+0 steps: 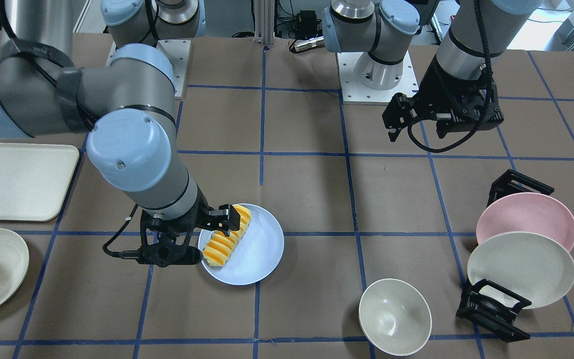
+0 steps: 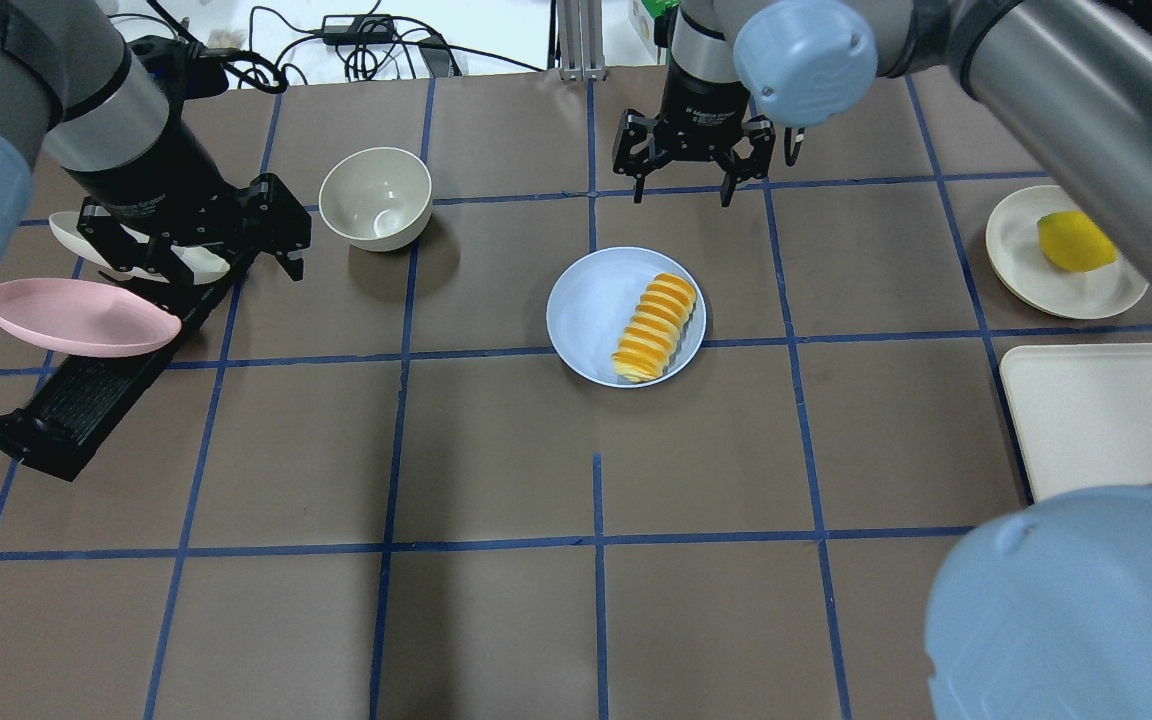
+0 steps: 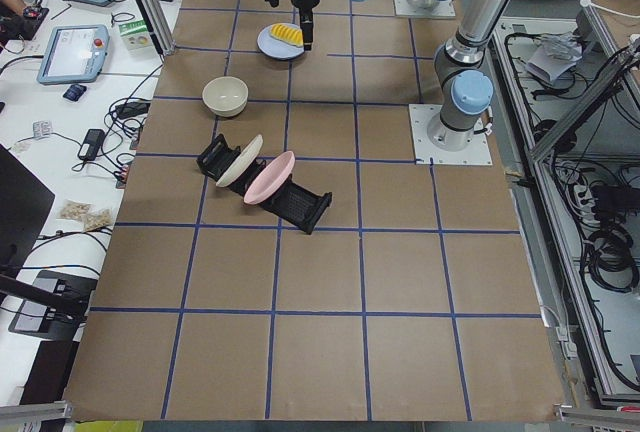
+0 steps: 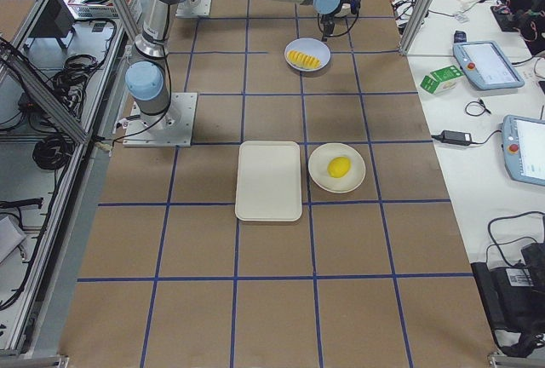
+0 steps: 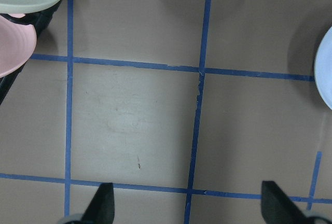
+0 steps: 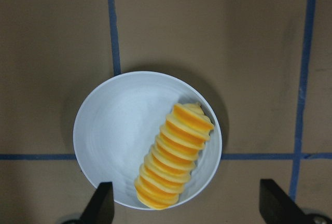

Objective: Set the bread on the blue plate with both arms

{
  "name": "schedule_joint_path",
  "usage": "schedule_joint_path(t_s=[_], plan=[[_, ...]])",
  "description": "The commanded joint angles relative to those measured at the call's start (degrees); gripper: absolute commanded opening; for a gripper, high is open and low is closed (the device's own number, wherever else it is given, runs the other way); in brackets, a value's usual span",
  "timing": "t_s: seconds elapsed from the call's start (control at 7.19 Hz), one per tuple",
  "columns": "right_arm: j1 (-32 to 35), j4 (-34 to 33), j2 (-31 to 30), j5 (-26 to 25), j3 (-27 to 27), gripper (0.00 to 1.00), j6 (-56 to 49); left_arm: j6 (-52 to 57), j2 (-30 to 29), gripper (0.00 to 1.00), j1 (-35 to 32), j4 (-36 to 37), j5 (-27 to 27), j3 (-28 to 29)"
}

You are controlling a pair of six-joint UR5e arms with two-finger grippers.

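The bread (image 2: 656, 328) lies along one side of the blue plate (image 2: 591, 310) in the middle of the table. My right gripper (image 2: 681, 188) hangs open and empty above the plate's far side, clear of the bread. In the right wrist view the bread (image 6: 174, 154) rests on the plate (image 6: 114, 141) below the spread fingertips (image 6: 101, 203). In the front view the right gripper (image 1: 195, 237) overlaps the bread (image 1: 227, 237). My left gripper (image 2: 201, 262) is open and empty, raised over bare table beside the dish rack at the left, far from the plate. The plate's edge (image 5: 327, 68) shows in the left wrist view.
A black dish rack (image 2: 66, 410) holds a pink plate (image 2: 76, 315) and an off-white plate (image 1: 521, 269). An off-white bowl (image 2: 376, 198) stands near it. At the right are a lemon (image 2: 1074, 242) on an off-white plate (image 2: 1016, 260) and a cream tray (image 2: 1106, 420).
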Motion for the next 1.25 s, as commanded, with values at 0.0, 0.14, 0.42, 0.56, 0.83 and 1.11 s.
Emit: schedule_joint_path(t_s=[0.0,0.14,0.42,0.56,0.83,1.11], plan=[[-2.4,11.0,-10.3,-3.2,-0.8,1.0,-4.7,-0.3,0.2,1.0,0.1,0.0,0.3,-0.3],[-3.3,16.6,-15.4,-5.5,0.3,1.0,-7.9,-0.3,0.2,1.0,0.0,0.0,0.3,-0.3],[-4.6,16.7,-23.6,-5.7,9.2,1.0,-9.8,-0.3,0.3,1.0,0.0,0.0,0.5,-0.3],[-4.8,10.0,-25.9,-6.6,15.1,1.0,-10.0,-0.3,0.4,1.0,0.0,0.0,0.5,-0.3],[-5.6,6.6,-25.6,-6.7,17.0,1.0,-10.2,-0.3,0.6,1.0,-0.1,-0.1,0.3,-0.6],[-8.0,6.6,-24.5,-5.7,15.3,1.0,-12.6,-0.2,0.8,1.0,0.1,-0.1,0.5,-0.7]])
